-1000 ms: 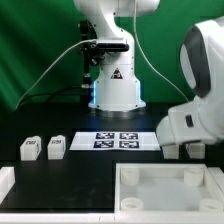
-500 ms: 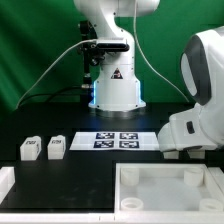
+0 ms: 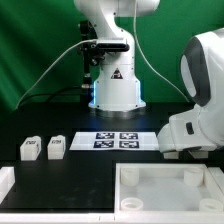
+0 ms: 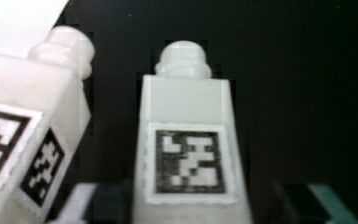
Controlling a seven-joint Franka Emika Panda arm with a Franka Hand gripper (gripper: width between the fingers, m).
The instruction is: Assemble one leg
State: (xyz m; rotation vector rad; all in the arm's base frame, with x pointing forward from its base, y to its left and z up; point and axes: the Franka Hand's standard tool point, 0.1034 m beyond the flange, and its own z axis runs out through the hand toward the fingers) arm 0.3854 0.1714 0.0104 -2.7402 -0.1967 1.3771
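Wrist view: leg (image 4: 194,135) sits btw claw (image 4: 202,205) fingers w/ slack each side. Second leg (image 4: 34,120) just beside it, only a thin gap btw them, tight for that finger. Opposite side: bare counter (image 4: 309,90), free. Exterior view: arm (image 3: 200,100) blocks exterior view's right.

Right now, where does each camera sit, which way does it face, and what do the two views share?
Exterior view: off the arm, looking across the black table at the arm's base and the green backdrop; the arm's white links fill the exterior view's right.
Wrist view: on the wrist, looking along the open gripper; its fingertips flank the centre leg, with a second leg beside it.
Shared: the table and the two legs at the hand; the two legs at the exterior view's left lie far from the hand.
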